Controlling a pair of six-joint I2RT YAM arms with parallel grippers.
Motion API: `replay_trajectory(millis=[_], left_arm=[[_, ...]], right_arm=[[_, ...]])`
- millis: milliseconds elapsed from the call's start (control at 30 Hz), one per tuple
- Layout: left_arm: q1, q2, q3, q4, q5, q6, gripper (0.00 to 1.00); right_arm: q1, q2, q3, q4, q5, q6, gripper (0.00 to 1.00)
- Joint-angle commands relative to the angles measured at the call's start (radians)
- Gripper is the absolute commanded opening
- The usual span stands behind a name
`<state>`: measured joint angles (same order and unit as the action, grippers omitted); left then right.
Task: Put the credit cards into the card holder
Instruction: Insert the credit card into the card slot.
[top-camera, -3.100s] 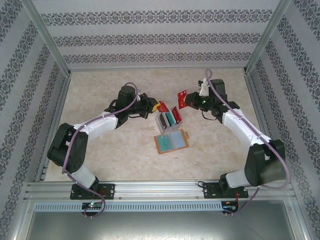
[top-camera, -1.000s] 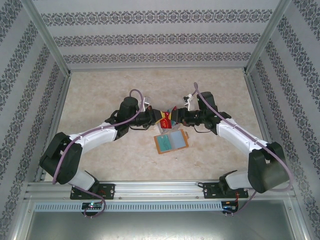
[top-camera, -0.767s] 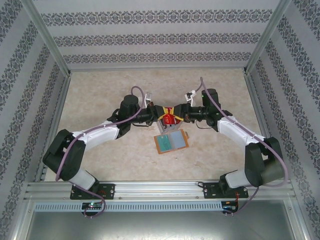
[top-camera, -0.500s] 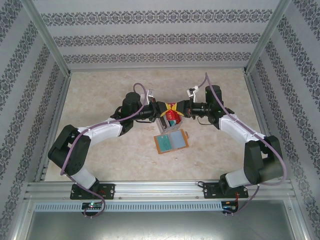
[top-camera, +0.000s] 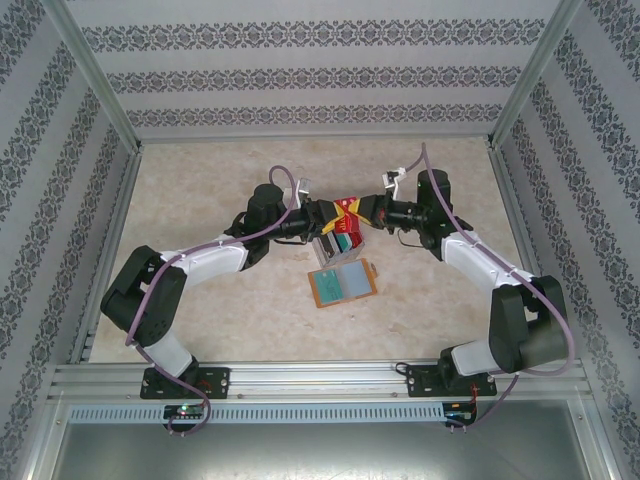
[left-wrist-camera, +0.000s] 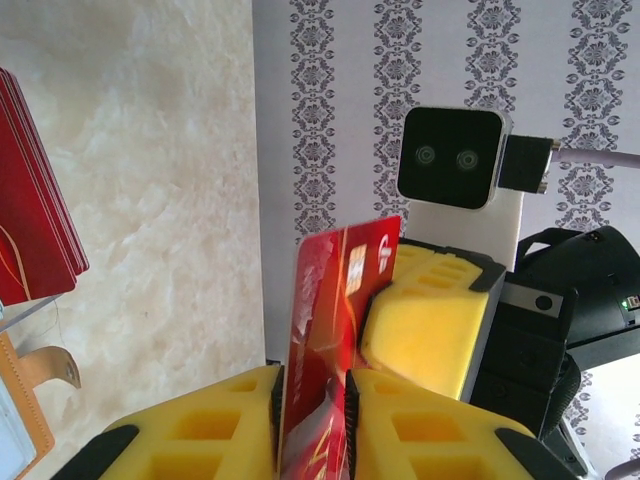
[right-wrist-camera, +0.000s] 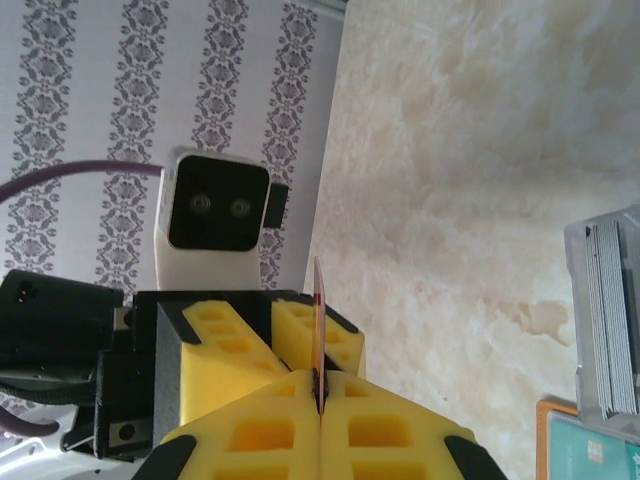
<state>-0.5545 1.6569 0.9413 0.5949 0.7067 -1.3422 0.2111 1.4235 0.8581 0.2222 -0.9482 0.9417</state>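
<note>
past the card holder (top-camera: 343, 283), the right gripper (right-wrist-camera: 320, 385) pinches a red credit card (left-wrist-camera: 335, 300) — the left gripper (left-wrist-camera: 315, 385) sits slightly open around it.

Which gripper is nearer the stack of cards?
Left, narrowly. The left gripper hangs over the far-left corner of the card stack; the right gripper, shut on the red card, sits beyond its far-right corner.

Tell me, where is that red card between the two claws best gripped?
Probably by its free end, squeezing the two flat faces, coming in edge-on opposite the left gripper. The red card is thin, so only its faces offer hold; the right gripper pinches it that way.
</note>
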Motion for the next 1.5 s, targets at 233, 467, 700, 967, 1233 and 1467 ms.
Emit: replay_trajectory(millis=[233,467,700,967,1233,1467], left_arm=[[-0.005,-0.024,0.012,0.011,0.004,0.021,0.06],[-0.019,-0.113,-0.079,-0.156,-0.095,0.107,0.0],[-0.157,-0.212,-0.212,-0.301,-0.346,0.134,0.0],[-0.215,-0.239,-0.316,-0.261,-0.427,0.1,0.0],[-0.231,-0.184,-0.323,-0.19,-0.409,0.109,0.0],[-0.243,-0.106,-0.325,-0.133,-0.415,0.101,0.0]], right_arm=[[-0.015,0.005,-0.024,0.022,0.017,0.003,0.11],[-0.015,-0.064,-0.075,-0.331,0.252,-0.241,0.34],[0.049,-0.008,-0.064,-0.593,0.542,-0.458,0.49],[0.136,0.062,-0.06,-0.631,0.661,-0.534,0.57],[0.163,0.173,-0.042,-0.636,0.693,-0.553,0.51],[0.185,0.126,-0.095,-0.614,0.69,-0.505,0.26]])
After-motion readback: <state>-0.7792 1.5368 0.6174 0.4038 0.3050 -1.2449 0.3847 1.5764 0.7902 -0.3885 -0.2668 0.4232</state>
